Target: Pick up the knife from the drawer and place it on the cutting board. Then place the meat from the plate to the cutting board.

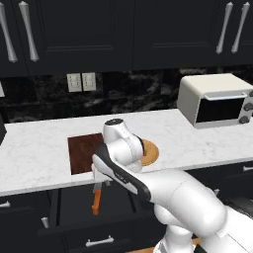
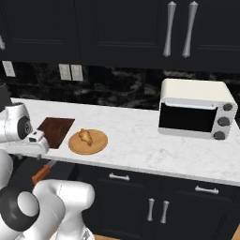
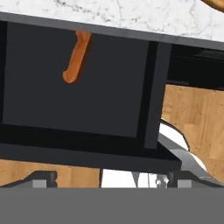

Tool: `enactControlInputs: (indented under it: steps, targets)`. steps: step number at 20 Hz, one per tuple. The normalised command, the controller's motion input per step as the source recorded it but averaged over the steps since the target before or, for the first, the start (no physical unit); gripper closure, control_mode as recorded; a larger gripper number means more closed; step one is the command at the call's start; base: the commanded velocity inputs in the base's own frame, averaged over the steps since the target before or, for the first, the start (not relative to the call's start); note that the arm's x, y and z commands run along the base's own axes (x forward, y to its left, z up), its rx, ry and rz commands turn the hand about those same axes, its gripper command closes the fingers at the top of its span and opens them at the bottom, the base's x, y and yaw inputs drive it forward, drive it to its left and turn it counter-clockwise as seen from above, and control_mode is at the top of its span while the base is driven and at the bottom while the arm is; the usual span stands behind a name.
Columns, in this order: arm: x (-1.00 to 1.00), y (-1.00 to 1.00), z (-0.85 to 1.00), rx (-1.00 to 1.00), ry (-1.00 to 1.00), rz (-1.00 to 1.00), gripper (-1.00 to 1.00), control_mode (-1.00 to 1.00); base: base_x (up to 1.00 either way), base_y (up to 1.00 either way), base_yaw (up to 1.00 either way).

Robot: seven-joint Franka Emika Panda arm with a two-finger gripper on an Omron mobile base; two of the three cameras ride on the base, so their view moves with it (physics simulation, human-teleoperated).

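Counter (image 2: 140, 140): cutting board (image 2: 56, 131), plate (image 2: 96, 145), toaster oven (image 2: 194, 115) — only the oven well apart
Drawer (image 3: 65, 87): 1 knife (image 3: 78, 57) — inside

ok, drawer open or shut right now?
Open. The drawer is pulled out below the counter edge, its dark inside exposed from above, with the knife lying in it, orange handle showing.

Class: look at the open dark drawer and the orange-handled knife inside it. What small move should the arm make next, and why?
Probably lower the open two-finger gripper toward the orange-handled knife: it lies ungrasped in the open dark drawer, up and to one side in the hand view, and the dark reddish-brown cutting board has no knife.
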Motion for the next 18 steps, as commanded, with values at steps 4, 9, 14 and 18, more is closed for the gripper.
enactControlInputs:
  steps: [4,9,14,18]
  targets:
    - [0.0,0.29,-0.4,0.0,0.03,0.0,-1.0,-1.0,0.0,0.0,0.0]
    - [-0.1,0.14,-0.55,0.0,0.02,0.01,-1.0,-1.0,0.0,0.0,0.0]
    - [-0.12,0.1,-0.69,0.0,0.0,0.0,-1.0,-1.0,0.0,0.0,0.0]
    - [-0.02,0.11,-0.66,0.0,0.01,0.0,-1.0,-1.0,0.0,0.0,0.0]
